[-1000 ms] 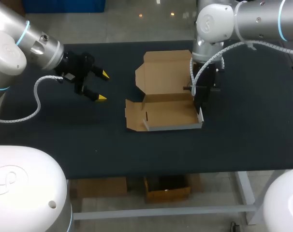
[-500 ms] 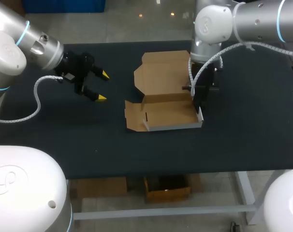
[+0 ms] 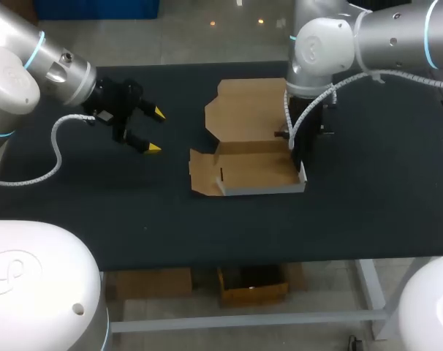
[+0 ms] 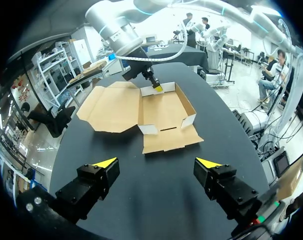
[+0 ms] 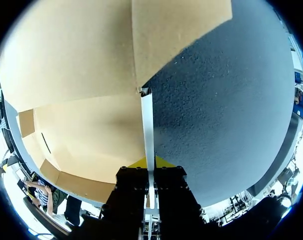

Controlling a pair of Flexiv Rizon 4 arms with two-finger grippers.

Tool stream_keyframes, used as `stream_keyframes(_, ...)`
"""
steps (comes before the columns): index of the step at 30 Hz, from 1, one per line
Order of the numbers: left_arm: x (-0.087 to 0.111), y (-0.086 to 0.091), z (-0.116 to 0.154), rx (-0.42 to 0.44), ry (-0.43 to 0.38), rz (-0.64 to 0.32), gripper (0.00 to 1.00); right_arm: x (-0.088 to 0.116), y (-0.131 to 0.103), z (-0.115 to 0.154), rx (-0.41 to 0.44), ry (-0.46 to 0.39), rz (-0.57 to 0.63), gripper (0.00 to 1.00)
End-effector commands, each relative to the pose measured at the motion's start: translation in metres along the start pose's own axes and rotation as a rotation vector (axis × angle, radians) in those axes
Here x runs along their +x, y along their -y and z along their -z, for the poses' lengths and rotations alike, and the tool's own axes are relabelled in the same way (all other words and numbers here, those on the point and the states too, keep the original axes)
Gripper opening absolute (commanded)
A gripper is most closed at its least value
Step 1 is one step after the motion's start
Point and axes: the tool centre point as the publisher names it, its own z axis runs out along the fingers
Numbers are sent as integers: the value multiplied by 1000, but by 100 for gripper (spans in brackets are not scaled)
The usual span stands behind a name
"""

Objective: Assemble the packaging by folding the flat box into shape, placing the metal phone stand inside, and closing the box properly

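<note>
Black table (image 3: 368, 205): cardboard box (image 3: 251, 172) at centre, tray half formed, lid panel (image 3: 247, 110) flat behind, left flap down. Card likely light, thin, creases easily; best held at wall edges near folds. Right gripper (image 5: 149, 162) pinches box by right side wall (image 5: 148, 125). Left gripper (image 3: 156, 130) spread wide, empty, well left of box. Phone stand not seen.
</note>
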Motion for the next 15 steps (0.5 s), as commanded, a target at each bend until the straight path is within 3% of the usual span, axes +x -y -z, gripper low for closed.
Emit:
stream_keyframes(1, -1, 0, 1, -3, -4, 1, 100, 2, 4, -3, -32, 9, -5, 2)
stream_keyframes(15, -1, 0, 1, -3, -4, 1, 100, 1, 0, -7, -72, 4, -22, 9)
